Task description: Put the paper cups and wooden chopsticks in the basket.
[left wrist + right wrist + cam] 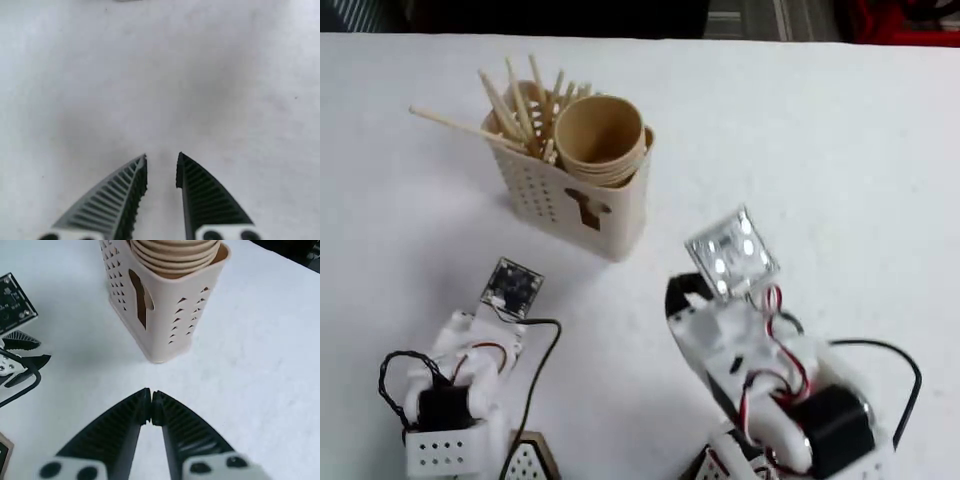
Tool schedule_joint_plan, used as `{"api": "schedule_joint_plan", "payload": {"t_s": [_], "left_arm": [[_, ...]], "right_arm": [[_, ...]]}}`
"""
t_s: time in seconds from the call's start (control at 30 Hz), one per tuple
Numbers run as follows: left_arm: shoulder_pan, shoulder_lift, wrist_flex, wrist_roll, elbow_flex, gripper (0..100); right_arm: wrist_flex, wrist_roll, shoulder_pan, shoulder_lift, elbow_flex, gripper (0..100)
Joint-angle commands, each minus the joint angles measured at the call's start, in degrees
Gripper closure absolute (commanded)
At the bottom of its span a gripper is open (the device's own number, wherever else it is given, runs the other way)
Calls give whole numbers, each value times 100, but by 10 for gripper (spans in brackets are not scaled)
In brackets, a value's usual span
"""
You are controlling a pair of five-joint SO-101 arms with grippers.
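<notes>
My left tool [161, 161] is narrowly parted, my right tool [151, 394] pinched closed, both empty over the tabletop [160, 75]. Upper left in the high view, the basket [570, 210] holds the paper cups [600, 140] and chopsticks [520, 105]. Cups look light and crushable, so I'd grip rims; stiff sticks, mid-length.

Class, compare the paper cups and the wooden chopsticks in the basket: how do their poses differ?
The paper cups sit nested in one upright stack; the wooden chopsticks splay loosely at varied angles. The paper cups barely rise above the rim; the wooden chopsticks stick well above it, one leaning far out sideways. Both are inside the basket, side by side.
</notes>
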Motion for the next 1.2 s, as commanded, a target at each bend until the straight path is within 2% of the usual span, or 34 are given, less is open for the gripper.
{"api": "schedule_joint_plan", "payload": {"t_s": [0.0, 0.3, 0.67, 0.97, 1.17], "left_arm": [[-40, 92, 53, -53, -18, 886], [-40, 92, 53, -53, -18, 886], [-40, 92, 53, -53, -18, 886], [-40, 92, 53, -53, -18, 886], [-40, 92, 53, -53, -18, 886]], "right_arm": [[-145, 44, 48, -734, 703, 981], [-699, 53, 48, -2835, 2330, 981], [-699, 53, 84, -2615, 2971, 981], [-822, 53, 1516, -2615, 3508, 981], [-822, 53, 1684, -2615, 4466, 981]]}}
